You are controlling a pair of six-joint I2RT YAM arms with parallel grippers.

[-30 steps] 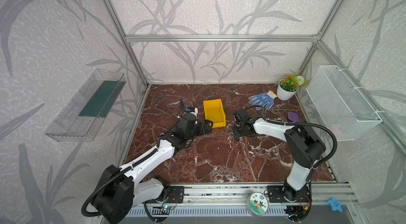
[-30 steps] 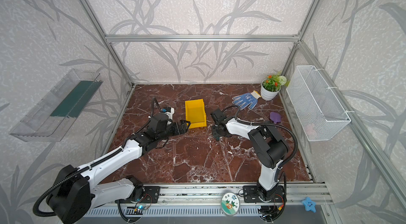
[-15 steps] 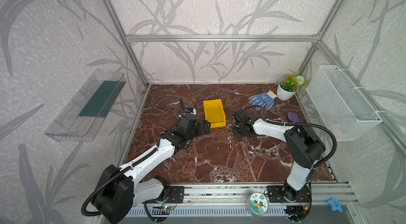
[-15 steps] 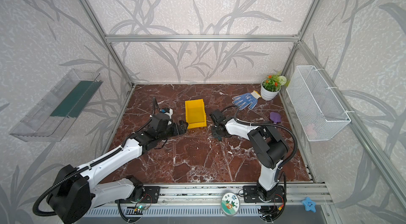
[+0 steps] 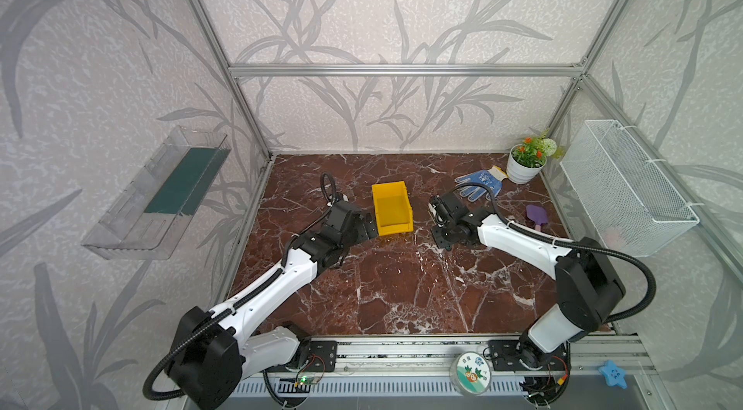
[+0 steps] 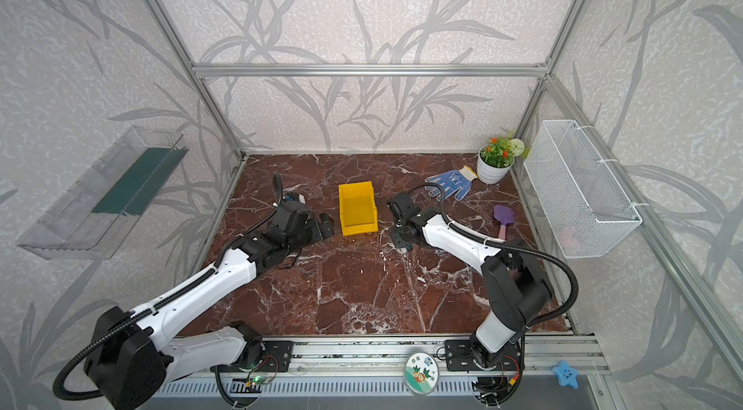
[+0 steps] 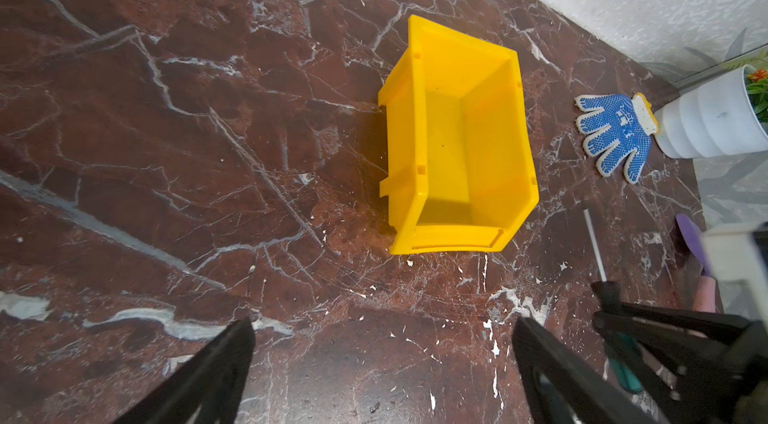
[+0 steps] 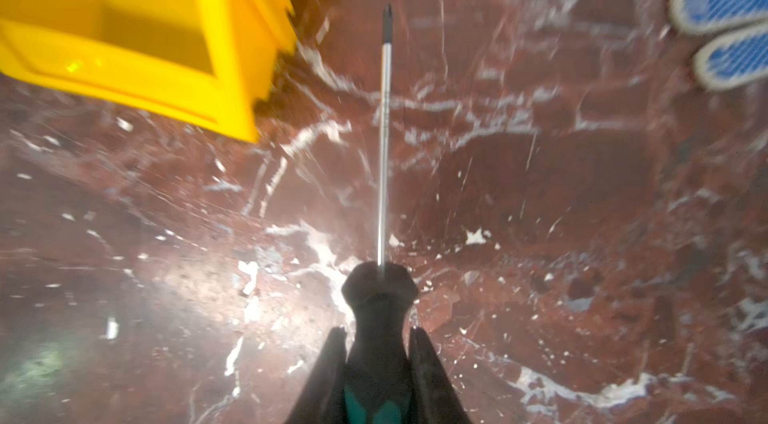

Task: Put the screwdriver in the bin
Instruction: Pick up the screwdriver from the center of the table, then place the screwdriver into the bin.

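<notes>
My right gripper (image 8: 377, 336) clamps the screwdriver (image 8: 385, 143) by its handle, shaft just beside the bin (image 8: 245, 47); my left gripper (image 7: 382, 324) stands wide.

Both top views are evenly bright; the right wrist view is blurred, glare on the floor (image 8: 286, 272).
</notes>
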